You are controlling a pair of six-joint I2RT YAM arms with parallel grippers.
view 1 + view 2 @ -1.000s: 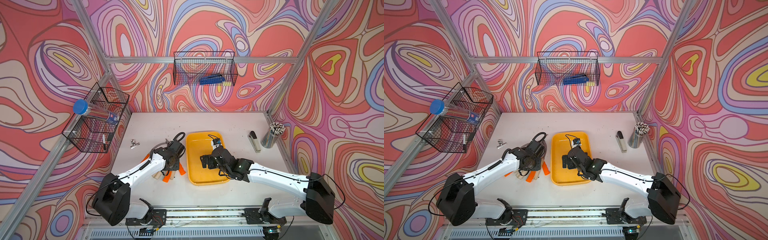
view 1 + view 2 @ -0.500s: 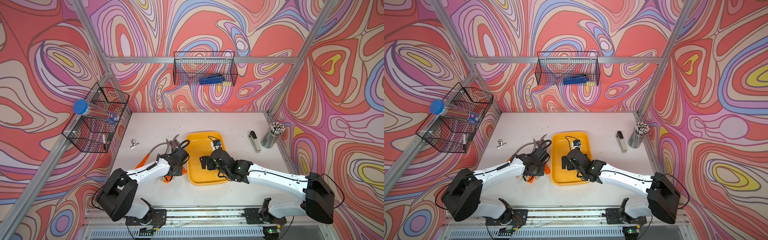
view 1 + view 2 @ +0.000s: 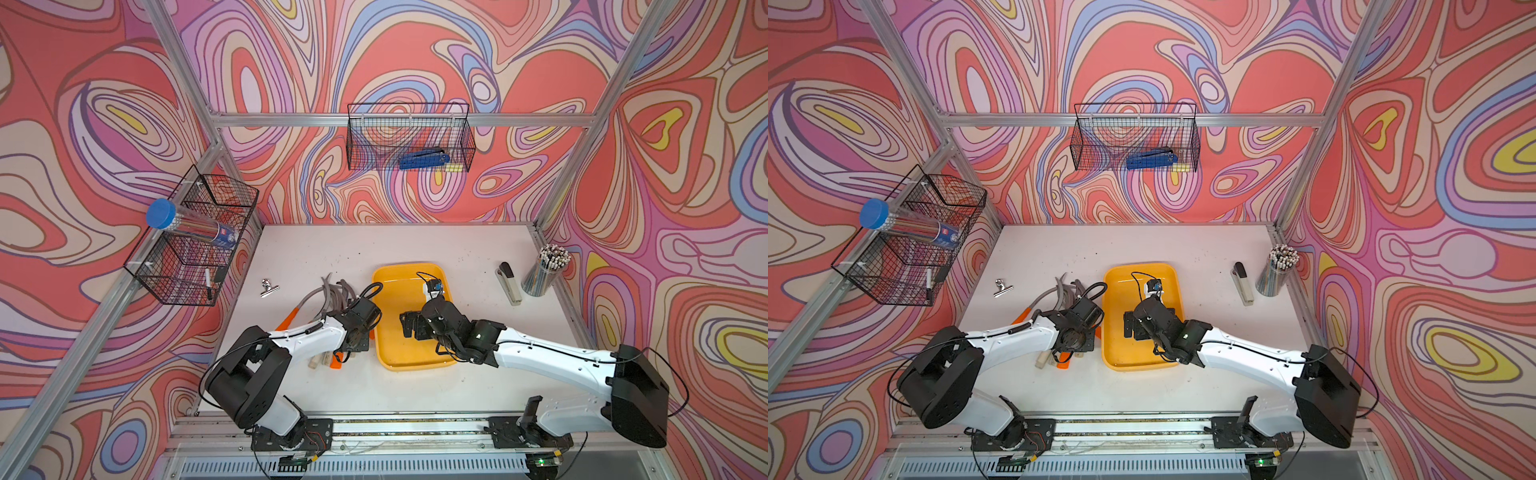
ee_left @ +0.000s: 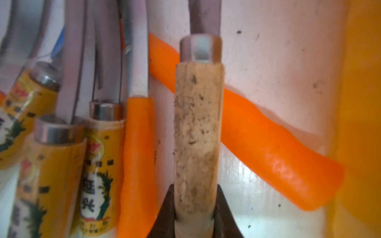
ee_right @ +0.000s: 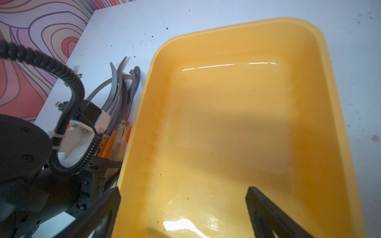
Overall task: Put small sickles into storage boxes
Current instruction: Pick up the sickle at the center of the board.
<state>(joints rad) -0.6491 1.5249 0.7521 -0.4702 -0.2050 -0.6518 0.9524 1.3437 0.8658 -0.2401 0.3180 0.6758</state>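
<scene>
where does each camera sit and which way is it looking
Top views: high overhead, looking down on the white table; left arm and right arm whole.
Left wrist: low, looking along the shut left gripper clamping a bare pale-wood sickle handle; fingertips show.
Right wrist: above the shallow yellow plastic tray; the open right gripper and left arm show.
Both wrist views share tray and handle.

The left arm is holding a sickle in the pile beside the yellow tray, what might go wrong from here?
The left end effector grips the wood-handled sickle well back from its blade, so it may swivel when lifted. Its blade sits among the other blades, which could snag and drag along. The right end effector hangs open over the yellow tray and may block the drop.
</scene>
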